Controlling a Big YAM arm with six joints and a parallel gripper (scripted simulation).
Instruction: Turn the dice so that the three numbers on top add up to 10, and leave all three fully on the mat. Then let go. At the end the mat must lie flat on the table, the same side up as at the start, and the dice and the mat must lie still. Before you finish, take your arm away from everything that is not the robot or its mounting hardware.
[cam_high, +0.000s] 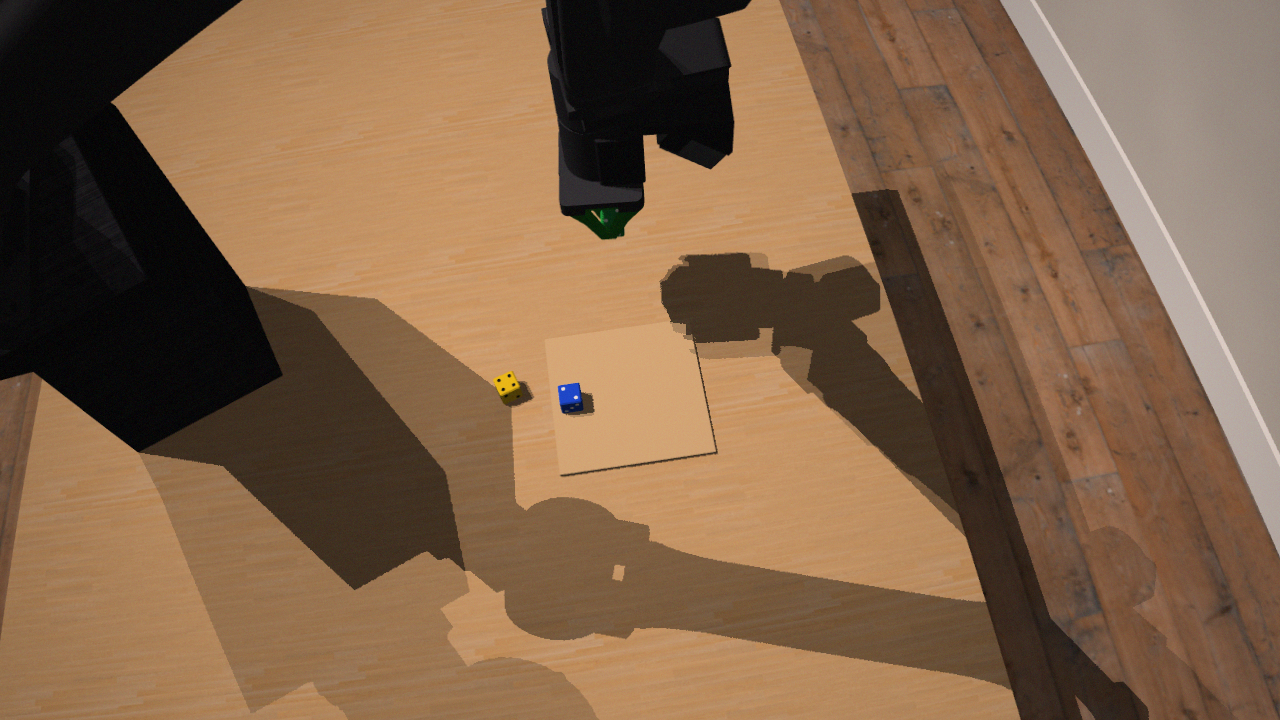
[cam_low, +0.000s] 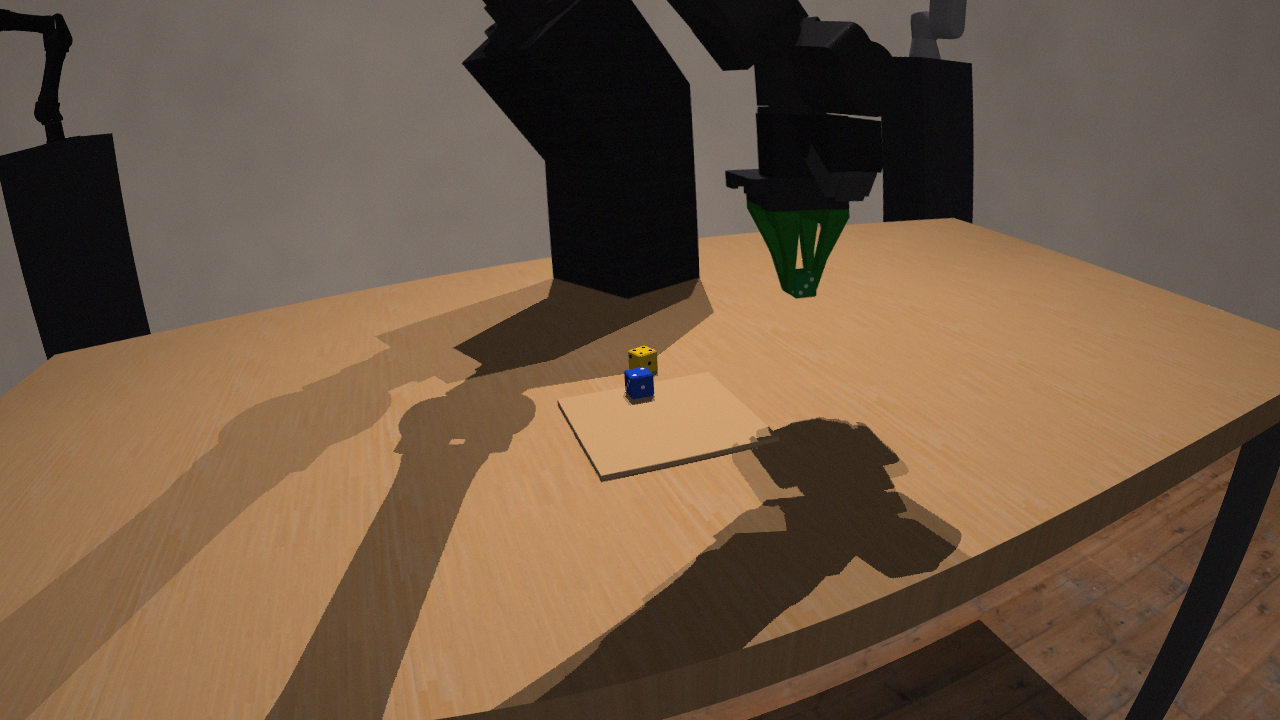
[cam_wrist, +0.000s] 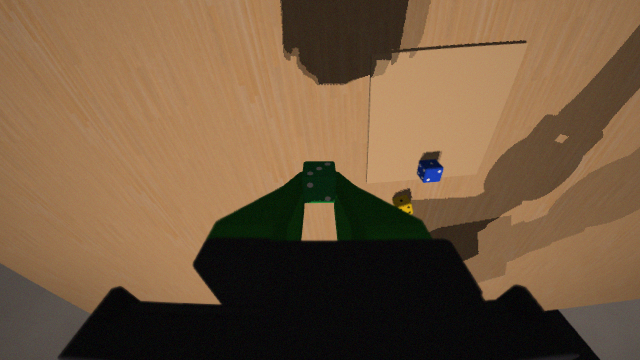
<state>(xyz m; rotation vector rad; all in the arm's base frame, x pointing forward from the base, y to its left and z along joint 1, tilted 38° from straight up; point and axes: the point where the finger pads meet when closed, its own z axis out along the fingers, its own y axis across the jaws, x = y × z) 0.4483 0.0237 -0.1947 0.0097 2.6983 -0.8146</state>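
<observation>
Green die (cam_wrist: 320, 180) hangs gripped in the pincer (cam_low: 802, 284) above bare table (cam_low: 1029, 358), well apart from the mat's (cam_low: 689, 429) edge.

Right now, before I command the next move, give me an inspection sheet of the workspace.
Surface: wooden table, crossed by arm shadows.
Mat: tan mat lies flat on the table.
Blue die: on the mat near its edge, two pips up.
Yellow die: off the mat, on the table beside it, four pips up.
Green die: held in the air, off the mat.
Gripper: shut on the green die, raised above the table.
Clutter: nothing seen.
Cables: nothing seen.
Surroundings: plank floor, grey wall, dark stands behind the table.
</observation>
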